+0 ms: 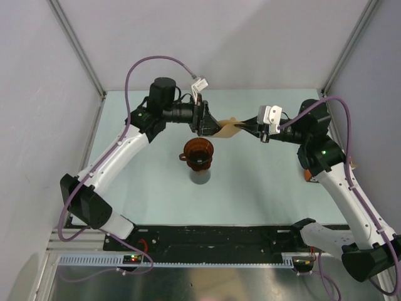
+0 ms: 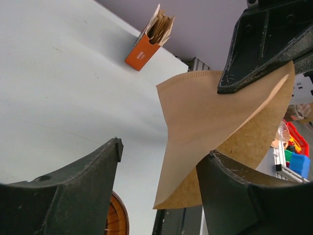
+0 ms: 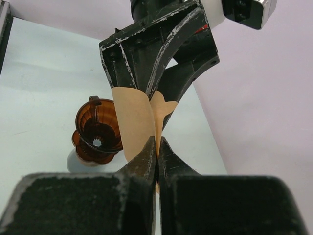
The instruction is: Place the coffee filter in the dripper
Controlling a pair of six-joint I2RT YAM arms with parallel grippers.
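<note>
The tan coffee filter hangs in the air between both grippers, above and just behind the dripper. My right gripper is shut on the filter's near edge. My left gripper stands open around the filter's other side; the paper lies against one finger, and the other finger is well apart from it. The dripper, a dark reddish-brown funnel, stands upright on a grey beaker, with nothing seen inside it. Its rim shows just below the left fingers.
An orange-brown printed box with papers in it stands at the table's edge by the right wall, partly hidden behind the right arm in the top view. Enclosure walls close off the back and sides.
</note>
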